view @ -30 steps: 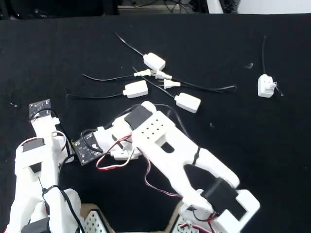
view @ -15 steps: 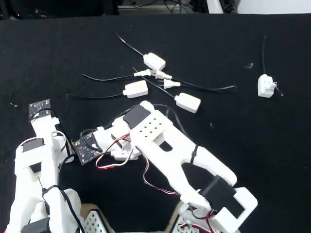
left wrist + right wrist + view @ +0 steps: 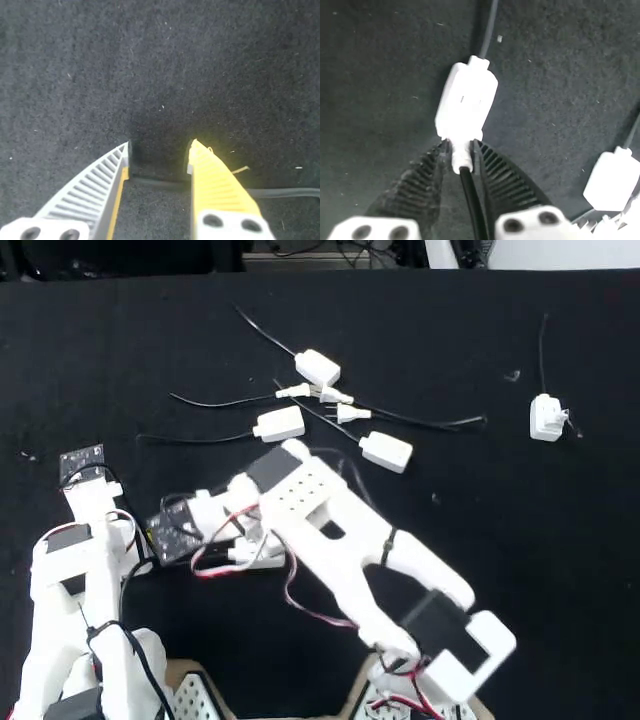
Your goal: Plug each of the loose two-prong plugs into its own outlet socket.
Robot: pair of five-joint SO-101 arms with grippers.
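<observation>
My right gripper [image 3: 460, 146] is shut on a white two-prong plug [image 3: 462, 159], whose black cord runs back between the fingers. The plug's front end meets a white outlet socket [image 3: 466, 97] lying on the black mat. In the high view that socket [image 3: 278, 423] lies hidden under the right gripper. Loose plugs [image 3: 350, 412] with thin black cords lie between two more sockets [image 3: 318, 367], [image 3: 385, 451]. My left gripper [image 3: 160, 144] stands open over bare mat at the near left, with a black cord [image 3: 155, 183] crossing between its fingers.
Another white socket [image 3: 546, 417] with a short cord sits alone at the far right. A second socket [image 3: 615, 180] shows beside the right gripper. The left arm [image 3: 75, 560] stands at the near left edge. Black mat covers the whole table.
The right arm has shifted up and to the left, bringing its gripper closer to the socket. The left arm has kept still.
</observation>
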